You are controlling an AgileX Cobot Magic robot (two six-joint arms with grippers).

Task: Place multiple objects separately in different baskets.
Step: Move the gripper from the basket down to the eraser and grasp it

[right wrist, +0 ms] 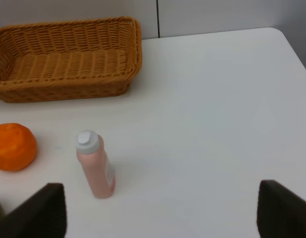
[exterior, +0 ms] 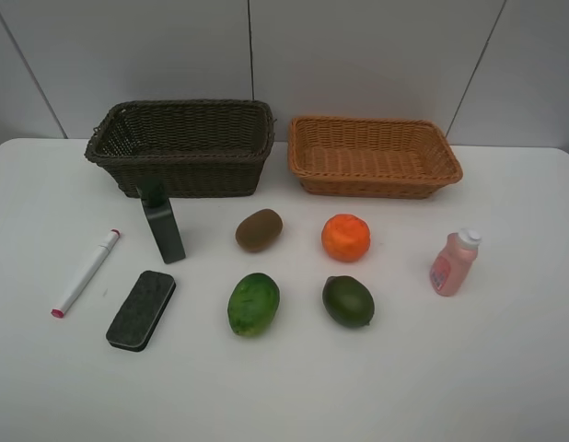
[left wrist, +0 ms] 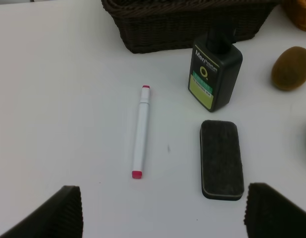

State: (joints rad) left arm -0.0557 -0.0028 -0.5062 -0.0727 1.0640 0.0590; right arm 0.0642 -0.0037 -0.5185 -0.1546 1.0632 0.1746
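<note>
Nothing is in a basket yet, so you are at the very first pick. Your left gripper (left wrist: 163, 214) has its two fingers wide apart and holds nothing. It looks down at the white marker (left wrist: 140, 131) and the black eraser (left wrist: 221, 159), which lie side by side on the table (exterior: 505, 368), near each other but not touching. Your right gripper (right wrist: 160, 210) is wide apart and empty too, and the small pink bottle (right wrist: 95, 166) stands upright in front of it. The dark brown basket (exterior: 188, 175) sits just behind the dark green bottle (exterior: 161, 223). If you start with the marker, turn the fingers so they close across its thin body, near the middle. Come straight down so you don't bump the eraser. The marker is round and may roll, so close slowly. The arms don't show in the high view, but both grippers are well above the table; go down gently.
</note>
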